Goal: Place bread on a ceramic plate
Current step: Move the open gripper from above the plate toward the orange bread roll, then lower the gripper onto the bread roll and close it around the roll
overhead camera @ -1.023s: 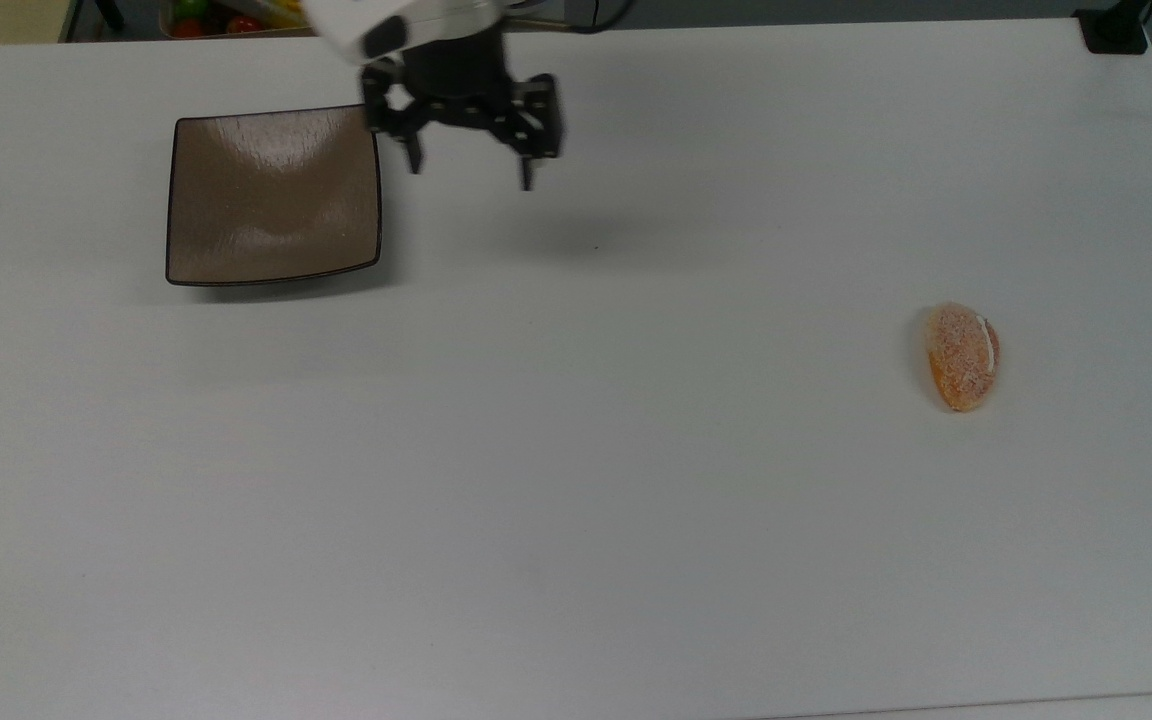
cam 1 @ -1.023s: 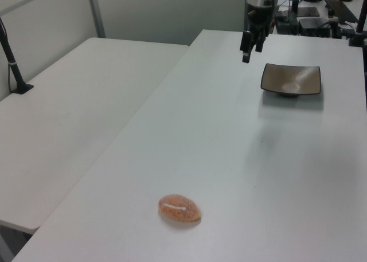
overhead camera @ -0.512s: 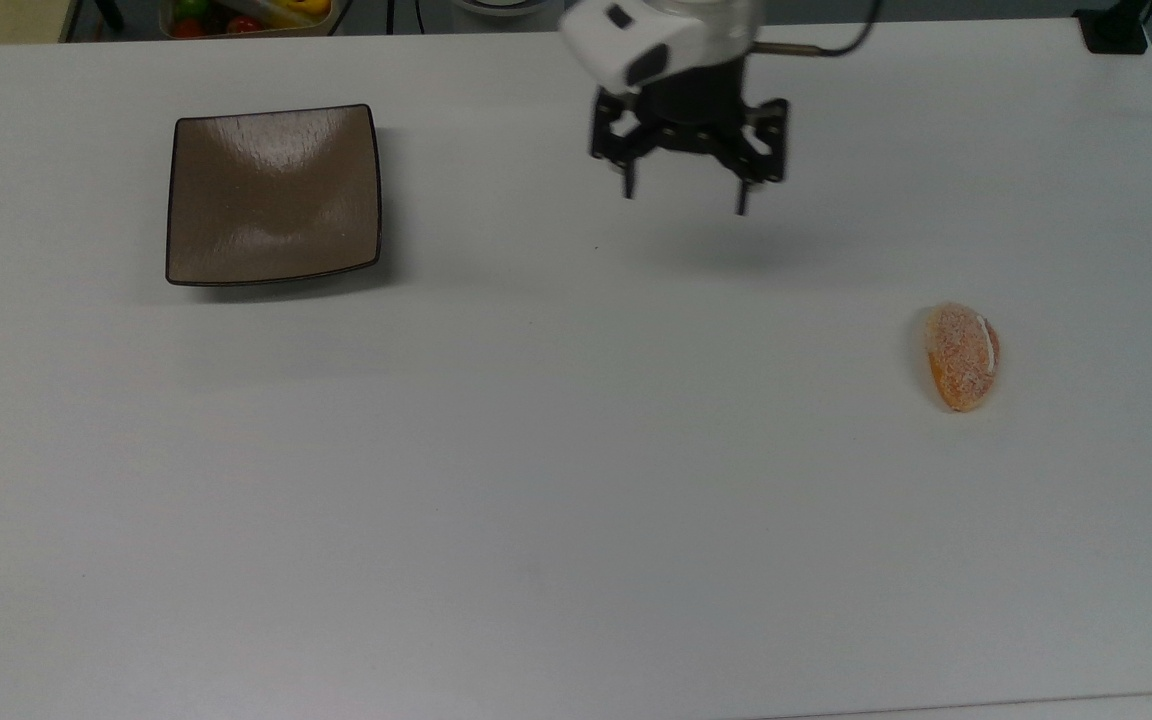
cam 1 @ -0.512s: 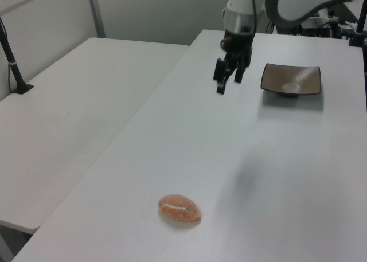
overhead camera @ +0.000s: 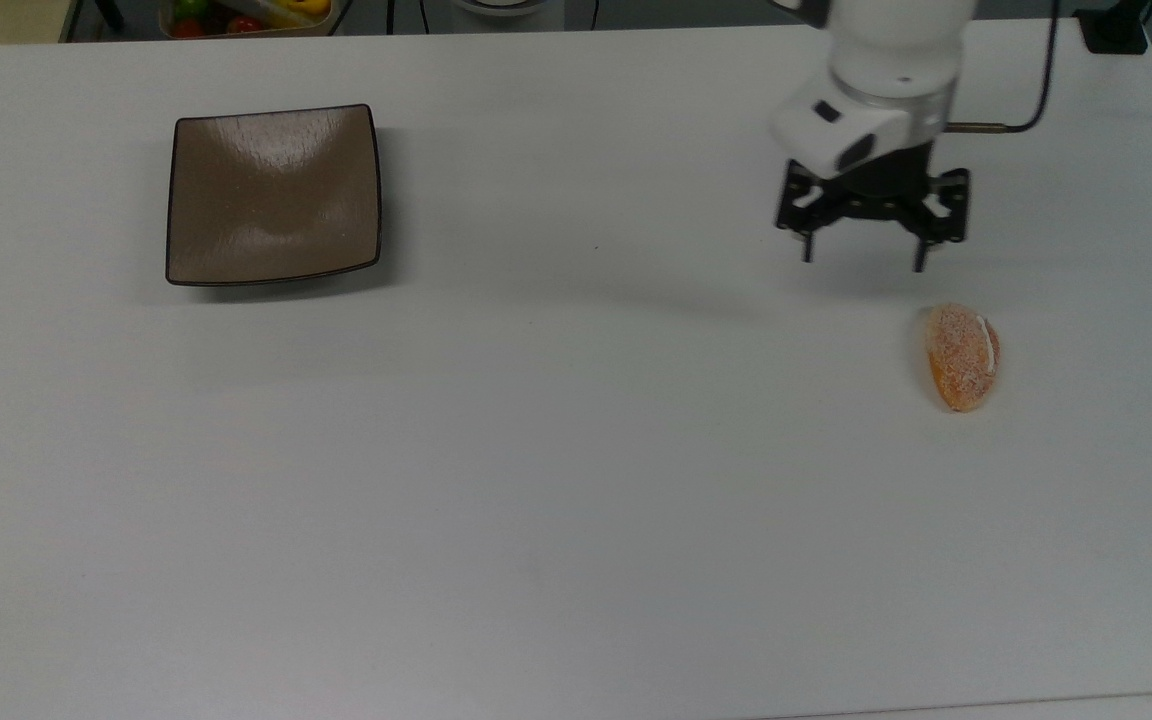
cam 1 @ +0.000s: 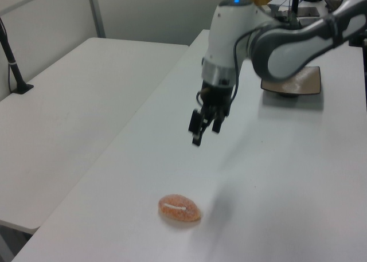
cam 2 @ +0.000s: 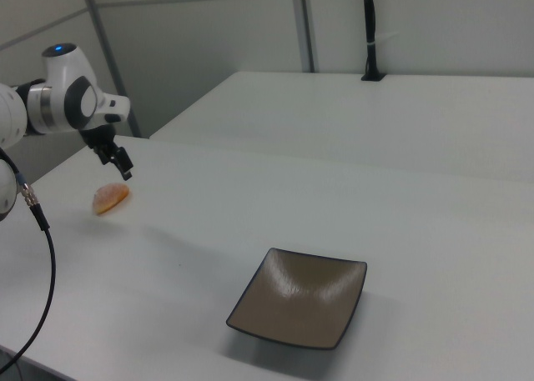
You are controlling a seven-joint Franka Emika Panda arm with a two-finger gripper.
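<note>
here the end effector [overhead camera: 861, 262] is seen above the white desk [overhead camera: 556, 480] with its fingers spread and nothing held, near the bread [overhead camera: 961, 356], which lies on the desk. the ceramic plate [overhead camera: 272, 194] is seen well apart, toward the top view's left.

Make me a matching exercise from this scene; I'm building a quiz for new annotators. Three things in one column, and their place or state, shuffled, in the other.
Things:
1. bread
2. ceramic plate
3. gripper

Places or states:
A. open, in the air above the table, holding nothing
B. lying on the table at the top view's right, untouched
C. empty, at the top view's left

Pairs: 1-B, 2-C, 3-A
</note>
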